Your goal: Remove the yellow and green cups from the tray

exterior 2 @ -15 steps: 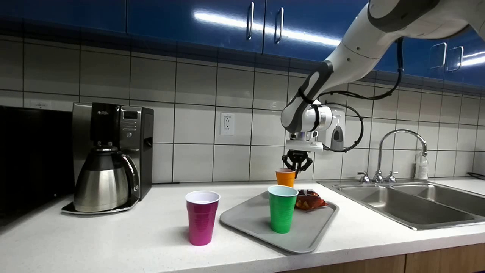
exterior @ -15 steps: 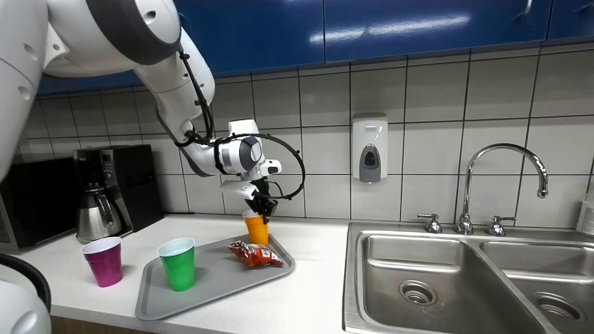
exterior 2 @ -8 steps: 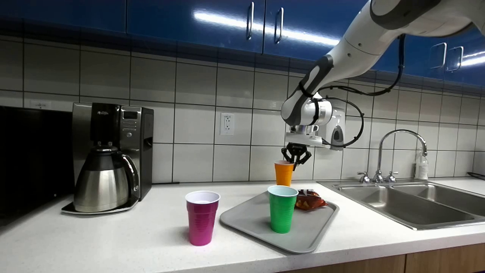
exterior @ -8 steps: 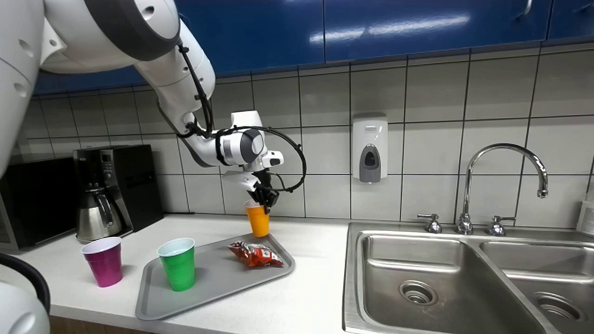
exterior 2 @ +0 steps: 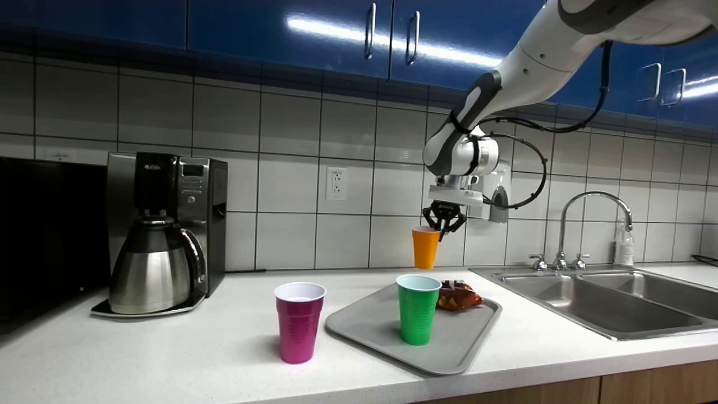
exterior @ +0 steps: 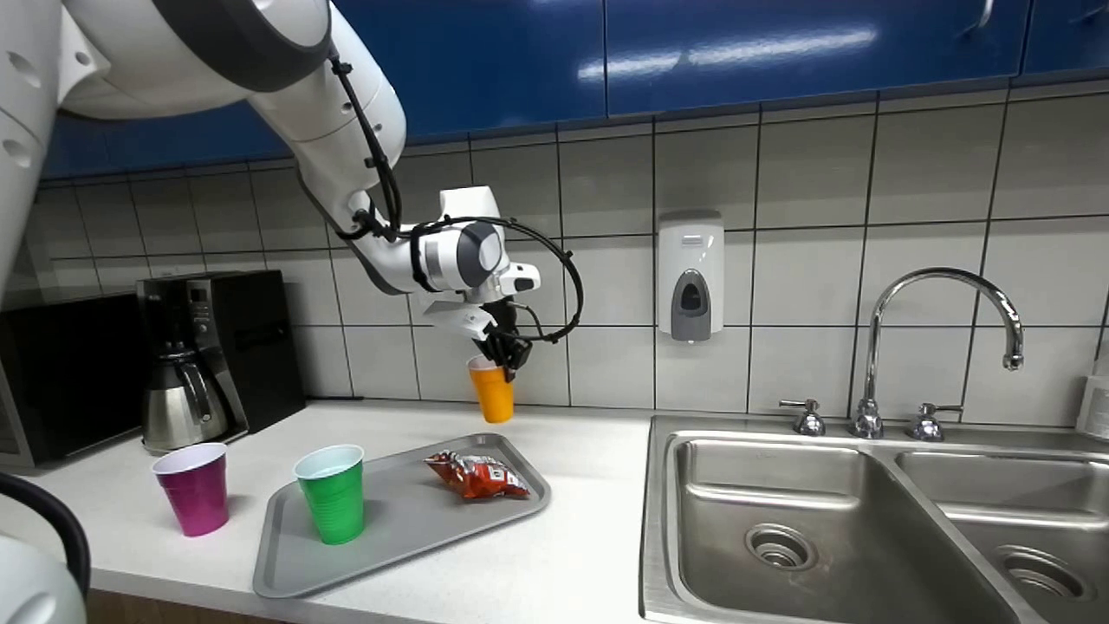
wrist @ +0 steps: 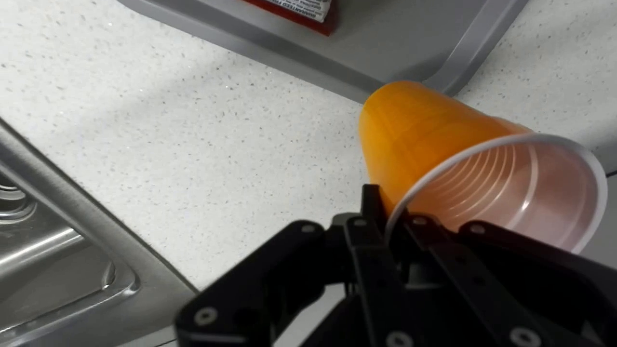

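The gripper (exterior 2: 442,232) pinches the yellow cup (exterior 2: 425,250) by its wall at the rim and holds it clear of the bench (exterior 2: 224,359), mouth up and leaning slightly, by the far corner of the grey tray (exterior 2: 367,321); whether it hangs over the tray or just past it, I cannot tell. The green cup (exterior 2: 417,311) stands upright on the tray's near part. A red snack bag (exterior 2: 460,297) lies farther off and to its right. A purple cup (exterior 2: 299,328) stands left of the tray, the steel sink (exterior: 656,520) to the right.
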Robot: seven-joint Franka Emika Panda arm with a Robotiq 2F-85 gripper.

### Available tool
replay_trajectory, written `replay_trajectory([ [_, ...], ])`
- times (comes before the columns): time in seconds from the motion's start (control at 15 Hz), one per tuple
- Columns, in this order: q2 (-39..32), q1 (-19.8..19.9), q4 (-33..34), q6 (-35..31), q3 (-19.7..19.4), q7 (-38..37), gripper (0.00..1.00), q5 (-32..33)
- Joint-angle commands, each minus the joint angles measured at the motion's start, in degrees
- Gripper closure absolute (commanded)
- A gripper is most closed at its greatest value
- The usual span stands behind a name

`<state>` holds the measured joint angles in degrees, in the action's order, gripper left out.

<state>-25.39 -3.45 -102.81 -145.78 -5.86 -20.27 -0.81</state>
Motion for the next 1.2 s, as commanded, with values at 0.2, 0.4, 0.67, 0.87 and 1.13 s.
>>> replay_trajectory([
  [0.2,1.8,2.2,-1.3,0.0,-1.2,1.2,0.99,0.5],
  [0.4,1.8,2.9,-1.6,-0.1,-2.5,1.1,0.99,1.0],
  [0.67,1.5,4.3,-1.7,-0.1,-3.9,1.3,0.99,0.9],
  [0.87,1.2,5.4,-1.9,0.0,-4.7,1.6,0.99,0.8],
  [1.13,0.5,6.8,-2.0,0.1,-5.1,2.2,0.99,0.6],
])
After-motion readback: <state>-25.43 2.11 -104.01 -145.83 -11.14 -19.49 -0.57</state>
